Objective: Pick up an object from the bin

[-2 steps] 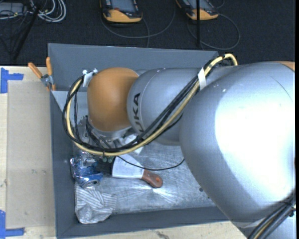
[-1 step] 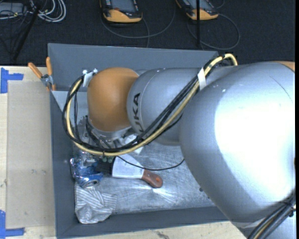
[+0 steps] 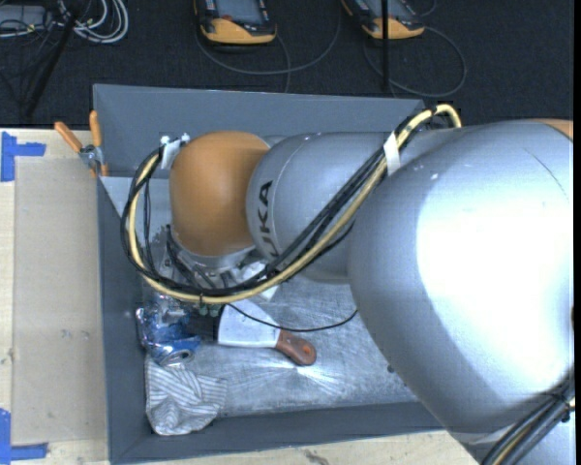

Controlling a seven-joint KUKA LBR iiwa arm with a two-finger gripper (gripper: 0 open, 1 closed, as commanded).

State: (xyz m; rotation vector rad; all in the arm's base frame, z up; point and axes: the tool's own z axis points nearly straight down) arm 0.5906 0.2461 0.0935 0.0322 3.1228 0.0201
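My gripper [image 3: 196, 279] is low in the bin's left half, under the arm's wrist, mostly hidden from the camera. Just below it lies a crumpled blue and silver shiny thing [image 3: 165, 334], close against the gripper's lower end. To the right of that rests a scraper [image 3: 261, 333] with a white blade and a brown handle pointing right. A grey and white striped cloth [image 3: 180, 396] is bunched in the front left corner of the bin.
The arm's large grey body and orange wrist cover hide the bin's middle and right side. Black and yellow cables loop round the wrist. A crinkled clear sheet lines the visible floor near the front wall.
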